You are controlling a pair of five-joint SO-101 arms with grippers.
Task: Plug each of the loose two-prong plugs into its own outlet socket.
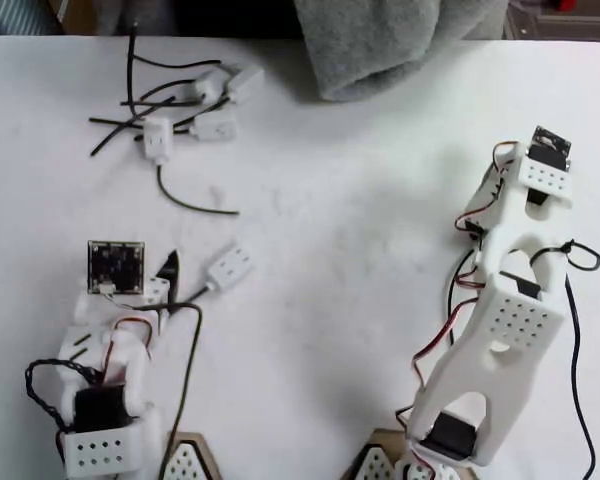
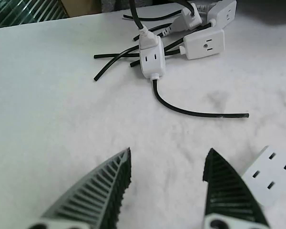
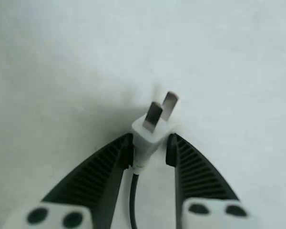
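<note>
Your right claw (image 3: 150,140) is clamped on the white two-prong plug (image 3: 150,130) above the white surface (image 3: 62,57). Your left claw (image 2: 168,152) stands apart, just beside a white plastic outlet socket (image 2: 270,174).

Your left arm (image 1: 110,385) sits folded low over its base at the near left of the tabletop (image 1: 360,250), with the wrist aimed away from you. Its end effector (image 2: 169,157) hangs close over the surface, its two ribbed black fingers (image 2: 109,183) spread wide apart.

Your right arm (image 1: 505,320) stretches away from its base along the right side, with the wrist at the far end. Its end effector (image 3: 150,140) is closed, both fingers pressing the sides of a white two-prong plug (image 3: 150,129). The prongs point away from the wrist and the cord runs back between the fingers.
</note>
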